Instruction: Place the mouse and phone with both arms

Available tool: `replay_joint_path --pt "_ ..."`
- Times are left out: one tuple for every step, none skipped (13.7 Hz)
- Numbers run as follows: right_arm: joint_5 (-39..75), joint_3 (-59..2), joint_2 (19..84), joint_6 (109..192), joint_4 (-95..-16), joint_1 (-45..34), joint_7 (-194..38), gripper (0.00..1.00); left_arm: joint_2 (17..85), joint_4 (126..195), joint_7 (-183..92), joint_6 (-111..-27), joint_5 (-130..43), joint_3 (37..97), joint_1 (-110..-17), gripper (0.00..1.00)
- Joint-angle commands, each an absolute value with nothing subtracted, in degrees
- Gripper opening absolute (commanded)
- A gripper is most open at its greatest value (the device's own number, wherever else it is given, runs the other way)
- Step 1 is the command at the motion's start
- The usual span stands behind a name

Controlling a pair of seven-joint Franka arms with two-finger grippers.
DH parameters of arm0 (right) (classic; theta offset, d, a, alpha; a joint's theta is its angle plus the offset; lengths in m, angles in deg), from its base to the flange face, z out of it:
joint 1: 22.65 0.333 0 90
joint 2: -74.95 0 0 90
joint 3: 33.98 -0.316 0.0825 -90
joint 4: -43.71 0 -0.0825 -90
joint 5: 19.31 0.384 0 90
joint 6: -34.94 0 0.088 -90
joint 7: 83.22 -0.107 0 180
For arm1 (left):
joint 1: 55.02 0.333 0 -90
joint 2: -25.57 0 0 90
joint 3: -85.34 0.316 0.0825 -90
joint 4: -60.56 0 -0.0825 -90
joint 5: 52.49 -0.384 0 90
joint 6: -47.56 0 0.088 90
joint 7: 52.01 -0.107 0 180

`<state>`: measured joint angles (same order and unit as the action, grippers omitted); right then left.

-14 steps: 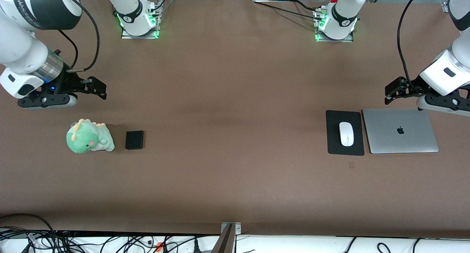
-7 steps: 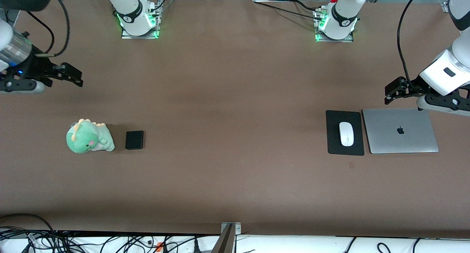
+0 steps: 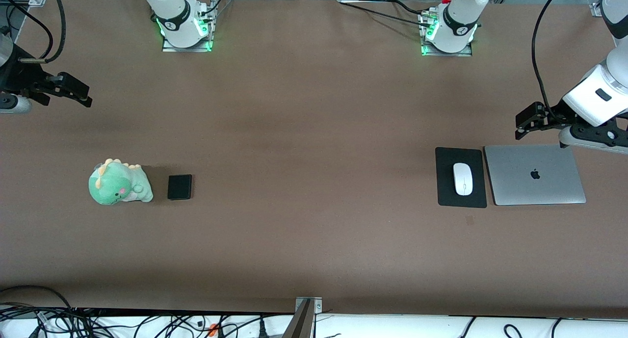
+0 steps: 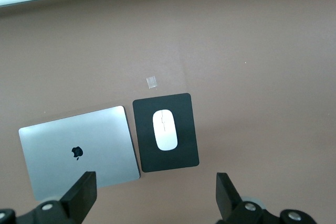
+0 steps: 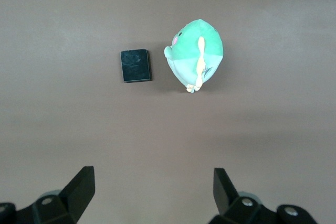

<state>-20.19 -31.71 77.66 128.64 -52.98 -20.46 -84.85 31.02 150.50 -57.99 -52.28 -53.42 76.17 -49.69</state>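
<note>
The white mouse point(image 3: 462, 178) lies on a black mouse pad point(image 3: 446, 191) beside a closed silver laptop point(image 3: 535, 175), toward the left arm's end of the table; it also shows in the left wrist view point(image 4: 165, 129). The black phone point(image 3: 179, 187) lies flat beside a green plush dinosaur point(image 3: 117, 183), toward the right arm's end; it also shows in the right wrist view point(image 5: 136, 65). My left gripper point(image 3: 526, 122) point(image 4: 156, 195) is open and empty, up over the table near the laptop's edge. My right gripper point(image 3: 73, 91) point(image 5: 152, 190) is open and empty, high over bare table.
The plush dinosaur also shows in the right wrist view point(image 5: 197, 53). A small pale tape square point(image 4: 151, 81) lies on the table near the mouse pad. The two arm bases point(image 3: 184, 29) point(image 3: 449, 31) stand along the table's edge. Cables lie past the table's near edge point(image 3: 147, 323).
My right gripper has drawn back toward the right arm's end of the table and higher, away from the phone and plush. My left gripper has not moved. The mouse and phone have not moved.
</note>
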Motion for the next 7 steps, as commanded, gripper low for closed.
replay_joint_path --pt "-20.89 -32.49 78.82 127.49 -51.92 -21.78 -84.45 1.0 30.85 149.51 -58.86 -51.15 -53.1 76.02 -49.57 1.0" --pt "-20.72 -32.32 78.64 127.31 -51.13 -21.78 -84.27 1.0 30.85 149.51 -58.86 -51.15 -53.1 76.02 -49.57 1.0" --pt "-20.54 -32.31 78.47 127.4 -50.86 -21.78 -84.36 1.0 30.85 149.51 -58.86 -51.15 -53.1 76.02 -49.57 1.0" --pt "-20.54 -32.31 78.47 127.4 -50.25 -21.78 -84.27 1.0 30.85 149.51 -58.86 -51.15 -53.1 76.02 -49.57 1.0" --pt "-20.54 -32.4 78.38 127.4 -49.55 -21.78 -84.18 1.0 30.85 149.51 -58.86 -51.15 -53.1 76.02 -49.57 1.0" --pt "-20.63 -32.4 78.29 127.31 -49.19 -21.78 -84.1 1.0 30.85 149.51 -58.86 -51.15 -53.1 76.02 -49.57 1.0" --pt "-20.54 -32.58 78.29 127.22 -49.19 -21.69 -84.18 1.0 30.85 149.51 -58.86 -51.15 -53.1 76.02 -49.57 1.0"
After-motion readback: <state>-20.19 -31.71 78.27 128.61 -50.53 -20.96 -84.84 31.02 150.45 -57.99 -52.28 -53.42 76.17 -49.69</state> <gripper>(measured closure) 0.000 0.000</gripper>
